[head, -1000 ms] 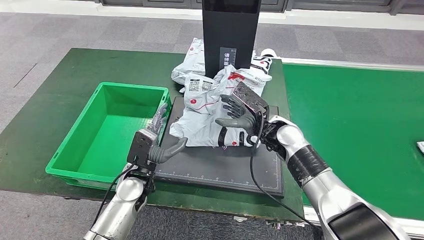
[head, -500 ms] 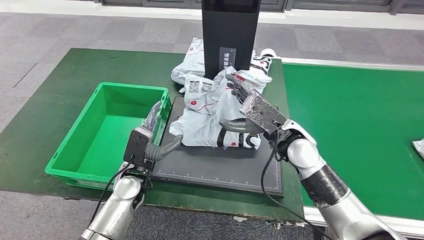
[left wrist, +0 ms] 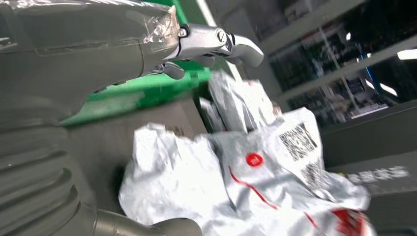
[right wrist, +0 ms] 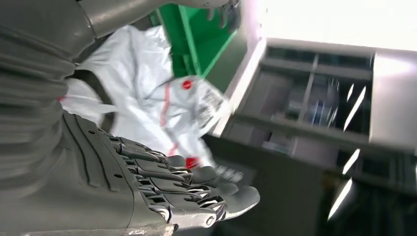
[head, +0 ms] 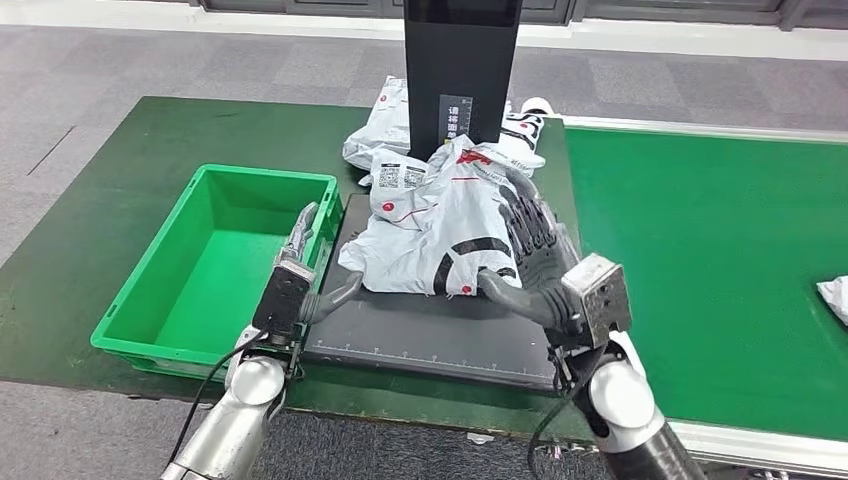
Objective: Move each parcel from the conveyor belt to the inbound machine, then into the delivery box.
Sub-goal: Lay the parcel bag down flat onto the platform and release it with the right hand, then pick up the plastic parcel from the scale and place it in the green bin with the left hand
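A crumpled white parcel [head: 430, 225] with red marks and a barcode label lies on the black plate [head: 430, 335] of the inbound machine, below its black tower [head: 460, 70]. More white parcels [head: 380, 125] are heaped behind it around the tower. My right hand [head: 540, 265] is open at the parcel's right side, fingers stretched out, holding nothing. My left hand [head: 305, 270] is open at the plate's left edge, just short of the parcel. The left wrist view shows the parcel [left wrist: 236, 182] close ahead. The right wrist view shows the parcel [right wrist: 147, 93] beyond my fingers [right wrist: 187, 191].
A green delivery box [head: 215, 265] stands just left of the plate, with nothing in it. The green conveyor belt [head: 700, 230] runs to the right, with one more white parcel [head: 833, 297] at the far right edge. The plate's front edge lies near the table's front edge.
My right hand has come off the parcel and drawn back toward me, to the parcel's right side. The parcel stays on the plate. My left hand has barely moved.
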You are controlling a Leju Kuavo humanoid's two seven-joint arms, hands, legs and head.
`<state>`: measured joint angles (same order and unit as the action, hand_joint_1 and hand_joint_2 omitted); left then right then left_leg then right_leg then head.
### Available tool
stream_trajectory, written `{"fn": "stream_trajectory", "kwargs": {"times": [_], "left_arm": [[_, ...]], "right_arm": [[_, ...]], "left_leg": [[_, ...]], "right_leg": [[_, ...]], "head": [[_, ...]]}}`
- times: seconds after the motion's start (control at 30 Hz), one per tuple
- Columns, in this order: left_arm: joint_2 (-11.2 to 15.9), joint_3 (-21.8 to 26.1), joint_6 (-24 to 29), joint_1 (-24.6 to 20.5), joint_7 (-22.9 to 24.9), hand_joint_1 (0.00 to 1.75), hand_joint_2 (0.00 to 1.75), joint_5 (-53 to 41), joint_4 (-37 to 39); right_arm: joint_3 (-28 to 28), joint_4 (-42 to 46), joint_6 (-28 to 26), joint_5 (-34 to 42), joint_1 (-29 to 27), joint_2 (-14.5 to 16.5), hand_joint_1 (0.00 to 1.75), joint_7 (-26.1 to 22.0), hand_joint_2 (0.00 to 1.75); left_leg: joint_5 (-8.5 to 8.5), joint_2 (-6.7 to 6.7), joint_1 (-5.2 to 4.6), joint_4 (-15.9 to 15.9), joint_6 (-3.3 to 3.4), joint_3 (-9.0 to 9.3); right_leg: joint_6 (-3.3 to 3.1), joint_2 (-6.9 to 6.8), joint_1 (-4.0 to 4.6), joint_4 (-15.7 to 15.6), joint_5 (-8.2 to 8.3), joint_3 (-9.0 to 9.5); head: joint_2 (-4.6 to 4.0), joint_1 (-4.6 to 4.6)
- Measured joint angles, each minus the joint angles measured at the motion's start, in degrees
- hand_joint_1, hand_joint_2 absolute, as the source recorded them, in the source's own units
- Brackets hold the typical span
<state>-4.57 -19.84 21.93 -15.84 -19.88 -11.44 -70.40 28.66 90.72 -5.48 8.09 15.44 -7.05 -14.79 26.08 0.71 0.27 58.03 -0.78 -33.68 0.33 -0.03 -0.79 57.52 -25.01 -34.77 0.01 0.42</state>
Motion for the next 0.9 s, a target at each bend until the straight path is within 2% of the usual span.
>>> {"fn": "stream_trajectory", "kwargs": {"times": [0.1,0.2,0.3,0.37,0.73,0.9], "left_arm": [[-0.41,-1.18,4.00,-0.43,3.11,0.00,1.75,-11.05,0.26],[-1.29,-3.89,5.97,-2.13,8.35,0.00,1.75,-25.43,1.59],[-2.60,-7.11,4.44,-5.18,14.38,0.00,1.75,-38.96,5.08],[-3.63,-8.79,2.75,-7.58,16.54,0.00,1.75,-44.05,8.65],[-9.61,-16.60,-3.45,-20.00,19.38,0.00,1.75,-57.24,28.95],[-12.05,-19.56,-5.88,-23.52,20.61,0.00,1.75,-59.67,35.25]], "right_arm": [[-0.11,1.77,-3.35,-0.86,-3.30,1.32,0.00,-0.75,1.75],[-1.04,3.42,-3.67,-1.25,-5.32,3.33,0.00,-0.48,1.75],[-2.46,4.06,-3.05,-2.10,-5.94,5.56,0.00,-0.25,1.75],[-3.41,4.28,-2.84,-2.59,-6.14,6.70,0.00,-0.29,1.75],[-8.08,4.55,0.08,-5.35,-7.54,10.67,0.00,-0.34,1.75],[-9.56,4.56,1.17,-6.67,-7.63,12.08,0.00,-0.03,1.75]], "left_leg": [[0.01,-0.06,0.00,0.00,0.00,0.00],[-0.01,-0.08,-0.01,0.00,0.01,-0.01],[-0.02,-0.08,-0.02,0.00,0.01,0.00],[-0.04,-0.11,-0.03,0.01,0.02,0.02],[-0.07,-0.13,-0.04,0.02,0.02,0.00],[-0.07,-0.15,-0.04,0.02,0.02,0.00]], "right_leg": [[-0.01,0.04,0.00,0.00,-0.01,-0.04],[-0.01,0.00,-0.01,-0.02,0.00,-0.03],[0.01,0.02,-0.02,-0.02,0.05,-0.02],[0.03,0.09,-0.02,-0.02,0.11,-0.02],[0.03,0.12,-0.03,-0.01,0.16,-0.03],[0.03,0.14,-0.03,-0.01,0.15,-0.04]], "head": [[0.01,0.00],[0.01,0.00],[0.01,0.00],[0.00,0.00],[0.01,0.00],[0.00,0.00]]}}
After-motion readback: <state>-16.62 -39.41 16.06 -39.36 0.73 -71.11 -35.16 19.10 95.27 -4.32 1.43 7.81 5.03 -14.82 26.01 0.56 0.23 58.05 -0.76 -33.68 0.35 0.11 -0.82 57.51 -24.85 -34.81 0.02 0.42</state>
